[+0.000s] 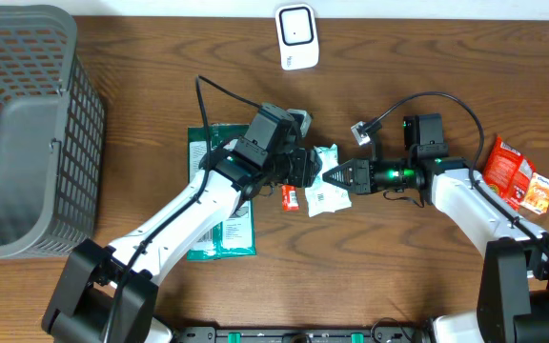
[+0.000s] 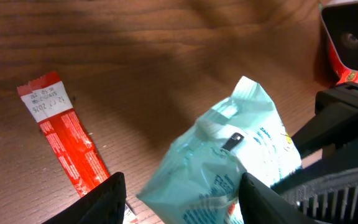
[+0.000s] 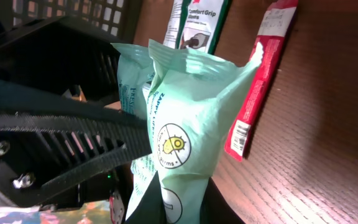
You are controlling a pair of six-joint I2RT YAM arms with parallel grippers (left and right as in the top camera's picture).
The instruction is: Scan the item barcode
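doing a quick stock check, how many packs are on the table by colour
green: 2, a flat pack and a pale pouch
red: 2, a thin stick and a pack
orange: 1, a small pack
total: 5

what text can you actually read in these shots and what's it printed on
"Comfort Grip": on the dark green flat package
Mint green plastic pouch: print around its round seal is too blurred to read
Red stick sachet: stamped date is only partly readable
Red-orange packets: too small to read
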